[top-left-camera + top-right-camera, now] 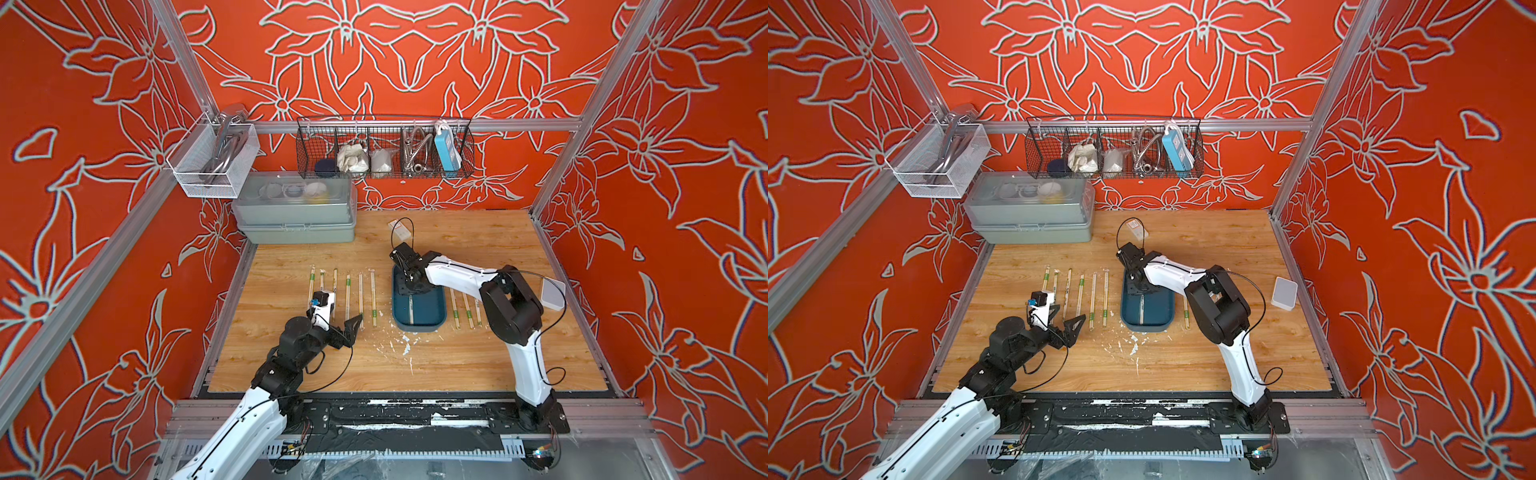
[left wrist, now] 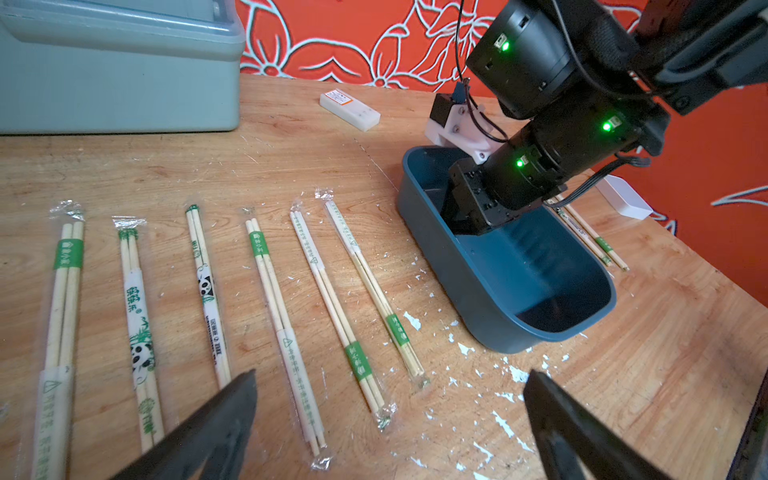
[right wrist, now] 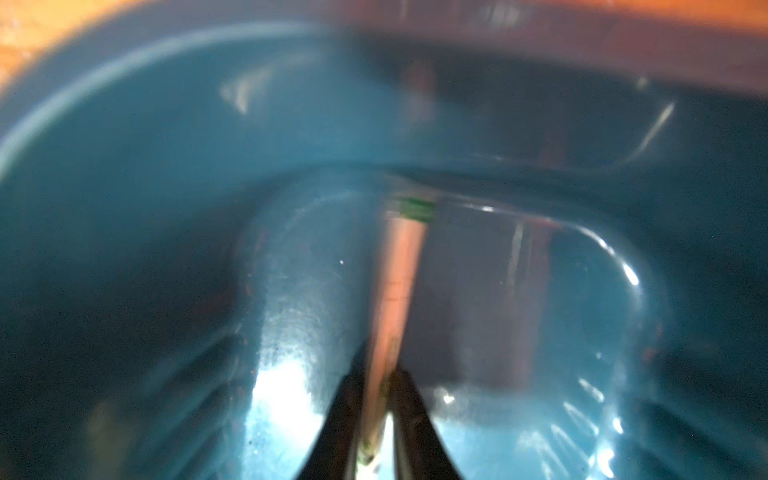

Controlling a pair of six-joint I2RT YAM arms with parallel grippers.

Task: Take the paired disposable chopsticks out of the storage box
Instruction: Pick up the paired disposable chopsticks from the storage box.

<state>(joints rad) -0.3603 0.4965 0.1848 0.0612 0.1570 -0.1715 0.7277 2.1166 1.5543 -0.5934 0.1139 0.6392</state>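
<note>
One pair of chopsticks [image 3: 395, 299] lies along the floor of the blue box [image 3: 124, 124]; it is pale wood in a clear sleeve, with a green band at its far end; the right jaws are closing on it near its middle. In both top views the box stands on the table [image 1: 457, 365]; six more pairs [image 1: 347, 297] lie in a row on the table to the left of the box, three [image 1: 467, 311] to its right. The left jaws stand wide apart, holding nothing, above the near ends of the row.
</note>
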